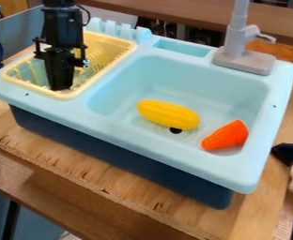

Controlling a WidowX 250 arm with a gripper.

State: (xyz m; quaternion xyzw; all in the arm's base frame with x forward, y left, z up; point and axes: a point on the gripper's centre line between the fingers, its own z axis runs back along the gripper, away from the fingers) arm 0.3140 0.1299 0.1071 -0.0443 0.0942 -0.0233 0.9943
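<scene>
Plywood makes up the counter [262, 215], with the light-blue sink [142, 140] on it. At the right edge, between 3 and 4 o'clock, something dark [290, 153] is cut off and hard to make out. Inside the basin, the orange carrot [227, 135] lies between 3 and 4 o'clock, its tip toward 8 o'clock. Just beside it, nearer the middle, the yellow corn [168, 114] partly covers the dark drain [176, 131].

The gripper [60, 88] hangs at 10 o'clock, its tip low inside the pale-yellow rack [36, 89] and hiding some of its slats. The jaws are nearly closed. Rack walls stand around the tip, and the sink's ledge divides it from the basin. The arm is cut off above. Farther, toward 1 o'clock, stands the grey tap [244, 61], its top out of frame; a brown shelf [174, 9] runs behind.
</scene>
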